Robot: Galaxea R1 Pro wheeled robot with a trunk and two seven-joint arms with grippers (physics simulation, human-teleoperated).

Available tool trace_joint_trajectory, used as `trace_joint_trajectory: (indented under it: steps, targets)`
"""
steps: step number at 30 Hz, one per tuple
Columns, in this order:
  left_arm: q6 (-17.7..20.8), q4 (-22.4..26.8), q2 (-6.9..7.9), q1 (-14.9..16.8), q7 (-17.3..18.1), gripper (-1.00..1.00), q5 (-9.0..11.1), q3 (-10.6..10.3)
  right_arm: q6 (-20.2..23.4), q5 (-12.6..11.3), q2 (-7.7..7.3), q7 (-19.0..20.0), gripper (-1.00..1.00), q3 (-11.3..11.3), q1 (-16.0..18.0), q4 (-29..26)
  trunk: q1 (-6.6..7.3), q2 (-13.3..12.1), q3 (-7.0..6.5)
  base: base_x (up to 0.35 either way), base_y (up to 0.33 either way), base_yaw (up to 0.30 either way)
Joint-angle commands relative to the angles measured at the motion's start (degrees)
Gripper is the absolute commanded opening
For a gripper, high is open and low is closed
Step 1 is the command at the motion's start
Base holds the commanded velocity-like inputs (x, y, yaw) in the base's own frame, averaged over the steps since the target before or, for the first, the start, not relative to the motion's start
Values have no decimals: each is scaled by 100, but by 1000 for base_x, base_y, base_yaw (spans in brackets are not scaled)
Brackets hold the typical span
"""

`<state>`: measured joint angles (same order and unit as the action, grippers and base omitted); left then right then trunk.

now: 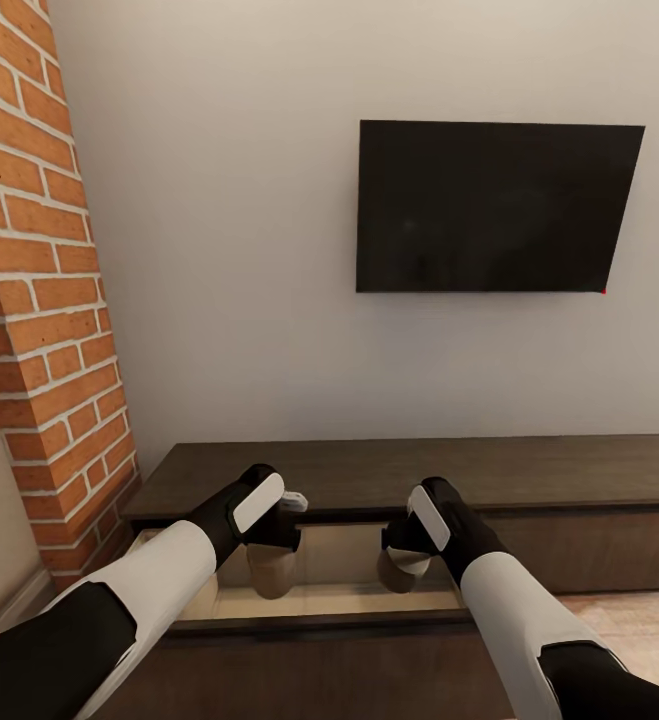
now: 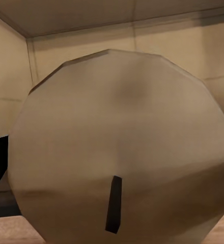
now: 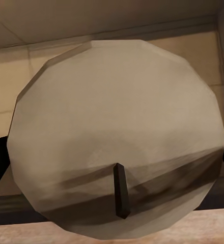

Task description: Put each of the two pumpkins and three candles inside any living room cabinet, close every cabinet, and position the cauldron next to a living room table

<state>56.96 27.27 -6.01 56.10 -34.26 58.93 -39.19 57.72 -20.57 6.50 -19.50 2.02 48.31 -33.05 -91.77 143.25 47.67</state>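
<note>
The low dark brown cabinet runs along the wall, with a drawer pulled out below my arms, pale wood inside. My left gripper is shut on a beige-grey candle held over the drawer's left part. My right gripper is shut on a second candle a little to the right. In the left wrist view the candle shows its flat top and dark wick close up. The right wrist view shows the other candle the same way. The pumpkins, cauldron and table are out of view.
A red brick chimney stands at the left, close to the cabinet's end. A black TV hangs on the wall above. Light wood floor shows at the right. The drawer's dark front lies just below my forearms.
</note>
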Motion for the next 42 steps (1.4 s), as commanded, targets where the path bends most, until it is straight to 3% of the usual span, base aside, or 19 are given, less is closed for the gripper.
trace_joint_trajectory:
  steps: [1,14,39,42]
  targets:
    - [7,6,4,6,-48,-100,57,-35,13,-63,-4,-59,-100,20,3,-6,1,3,7,0,0,0]
    - [17,6,-1,6,-58,-100,49,-36,19,-72,12,-82,-100,28,3,-8,1,3,11,15,0,50]
    - [8,23,-19,-11,-90,-100,31,-36,19,-78,27,-64,-100,45,3,-8,1,3,12,118,0,1]
    - [9,27,-20,-11,-89,-100,31,-36,20,-81,27,-63,-100,126,3,-8,1,3,12,99,0,0]
